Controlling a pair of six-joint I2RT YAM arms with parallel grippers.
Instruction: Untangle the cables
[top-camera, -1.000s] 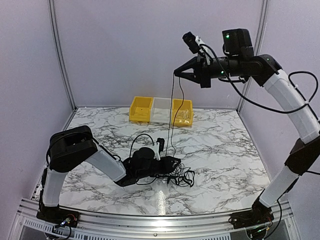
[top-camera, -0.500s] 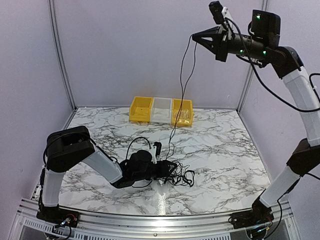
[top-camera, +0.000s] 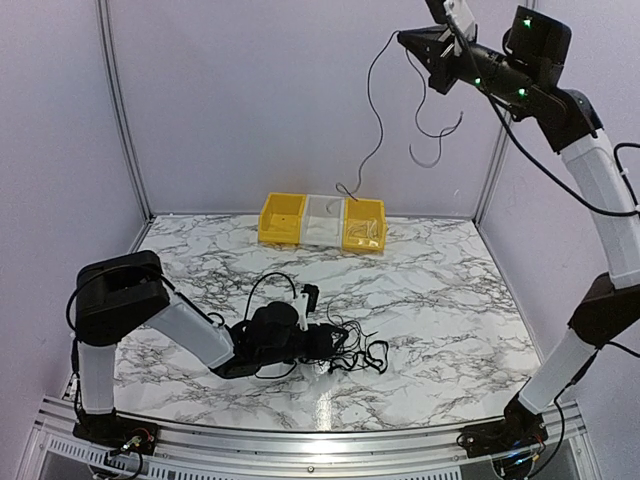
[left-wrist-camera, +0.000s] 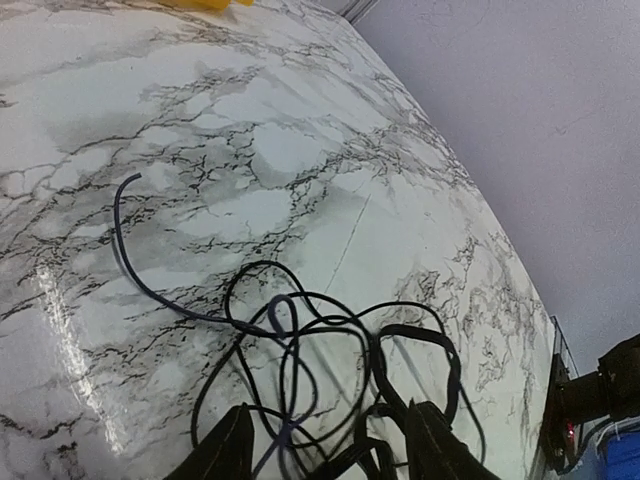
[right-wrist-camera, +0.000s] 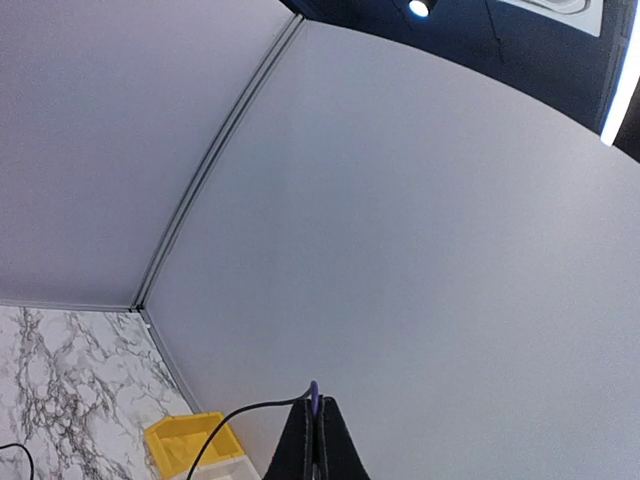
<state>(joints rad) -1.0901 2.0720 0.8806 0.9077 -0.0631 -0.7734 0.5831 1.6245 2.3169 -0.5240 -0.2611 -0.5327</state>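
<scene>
1. Top external view: right gripper (top-camera: 410, 42) is held high near the back wall, jaws pinched shut on one hanging cable (top-camera: 372, 110). The right wrist view shows the strand nipped at the very fingertips.
2. Hanging cable: it hangs clear of the table (top-camera: 450, 300), with its free end dangling just above the row of bins (top-camera: 283, 218). A second loop, probably the same cord, hangs nearer the right arm.
3. Other cables (top-camera: 358, 350): they lie in a loose tangle on the marble at front centre, at the left gripper (top-camera: 335, 343).
4. Left gripper: its fingers stand apart, roughly half spread. The left wrist view shows strands lying between them, with nothing visibly clamped.
5. Risk, slip: the hold is tip-only on a thin cord. A swing or quick move could free it, and it would drop onto the bins or back onto the tangle.
6. Risk, snag: the dangling end may hook a bin rim if carried low across the row.
7. Risk, tightening: the left fingers straddle several strands, so closing there would likely take more than one and draw the knot tighter.
8. Risk, fouling: the spare loop may catch the right arm's own wiring.
</scene>
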